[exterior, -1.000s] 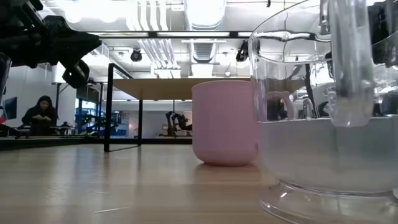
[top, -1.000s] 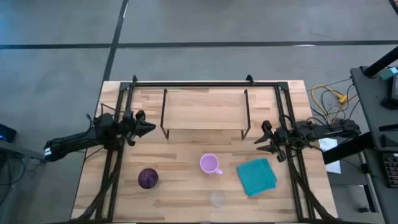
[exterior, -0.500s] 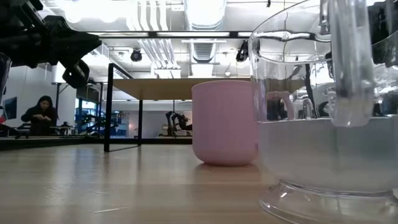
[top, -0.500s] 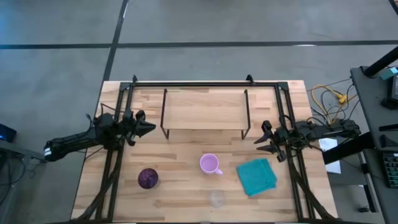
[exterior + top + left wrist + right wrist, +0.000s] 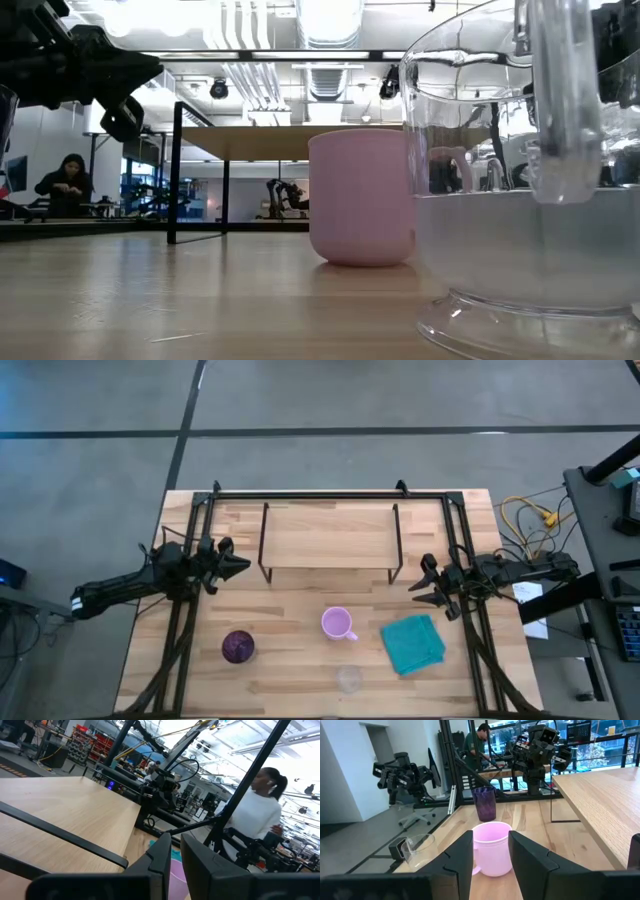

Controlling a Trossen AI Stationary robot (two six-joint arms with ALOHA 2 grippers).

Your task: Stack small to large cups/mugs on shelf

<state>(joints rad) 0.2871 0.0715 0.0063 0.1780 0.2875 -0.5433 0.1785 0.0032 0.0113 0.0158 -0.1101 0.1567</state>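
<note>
The light pink mug (image 5: 338,624) stands upright on its base near the table's middle, also seen in the low view (image 5: 362,195) and the right wrist view (image 5: 491,847). The dark purple tumbler (image 5: 238,647) stands to its left, toward the near edge. The tiny clear glass cup (image 5: 349,680) stands by the near edge and fills the right part of the low view (image 5: 520,170). The shelf (image 5: 328,532) stands on its thin black legs at the far side. My left gripper (image 5: 243,566) hovers left of the shelf, fingers nearly together. My right gripper (image 5: 415,593) hovers right of the shelf, open, pointing at the mug.
A teal cloth (image 5: 413,643) lies flat right of the mug. Black frame rails (image 5: 182,630) run along both table sides and the far edge. Cables (image 5: 530,520) lie off the table's right. People (image 5: 255,815) show in the room beyond.
</note>
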